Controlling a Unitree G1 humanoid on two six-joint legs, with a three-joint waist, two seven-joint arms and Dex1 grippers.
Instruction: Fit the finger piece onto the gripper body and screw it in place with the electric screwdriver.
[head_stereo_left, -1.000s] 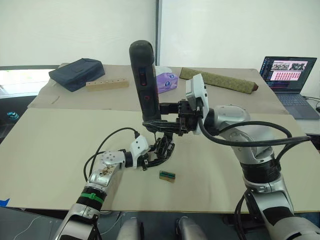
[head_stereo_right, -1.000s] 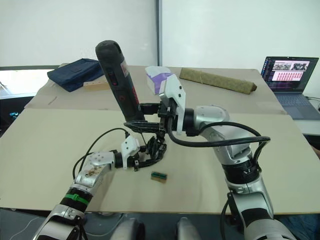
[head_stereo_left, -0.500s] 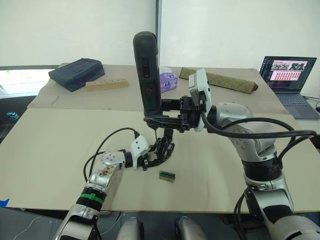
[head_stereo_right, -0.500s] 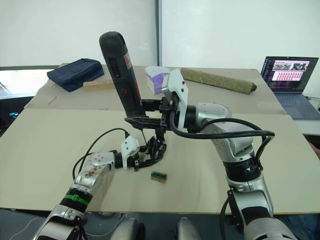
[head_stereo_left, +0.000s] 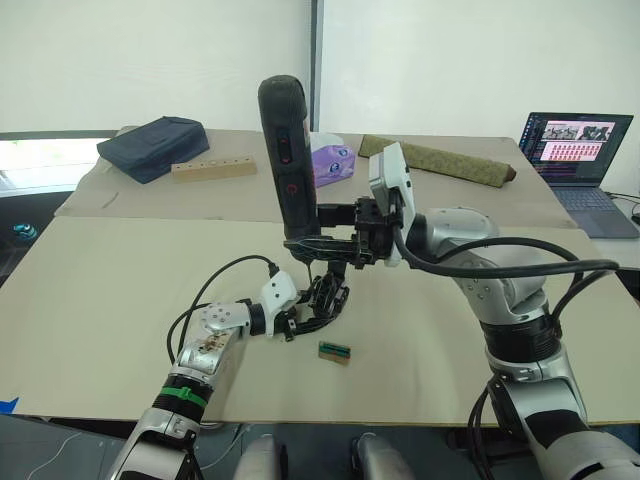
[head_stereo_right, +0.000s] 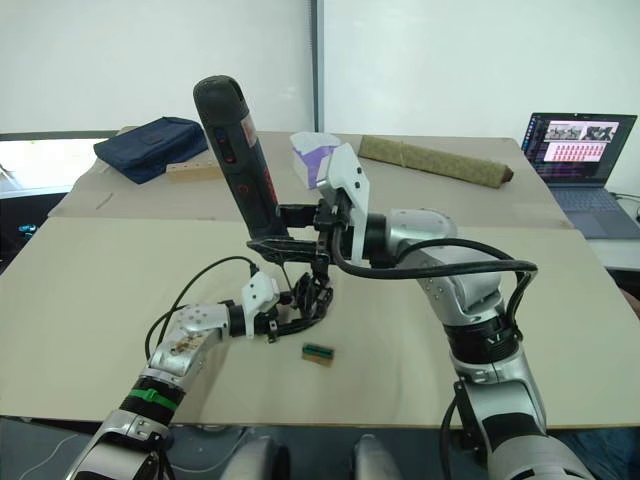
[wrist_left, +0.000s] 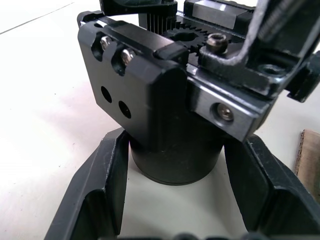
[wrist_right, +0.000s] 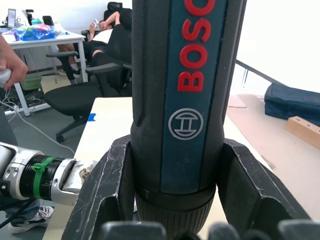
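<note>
Near the middle of the table (head_stereo_left: 120, 330) sits the gripper body (head_stereo_left: 325, 298), its round base clamped between my left gripper's (wrist_left: 175, 165) fingers. Just above it, my right gripper (wrist_right: 172, 200) clasps the electric screwdriver (head_stereo_left: 290, 165) nearly upright, bit pointing down at the body. A small green-and-brown block (head_stereo_left: 335, 351) lies nearby.

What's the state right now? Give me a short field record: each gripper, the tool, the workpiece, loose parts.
left gripper: fingers on either side of the gripper body round base, on the table
right gripper: shut on the electric screwdriver
electric screwdriver: held nearly upright, tip down over the gripper body
bit contact with screw: cannot tell
loose part: small green-and-brown block on the table, just in front of the gripper body
background: laptop, dark blue bag, wooden block
</note>
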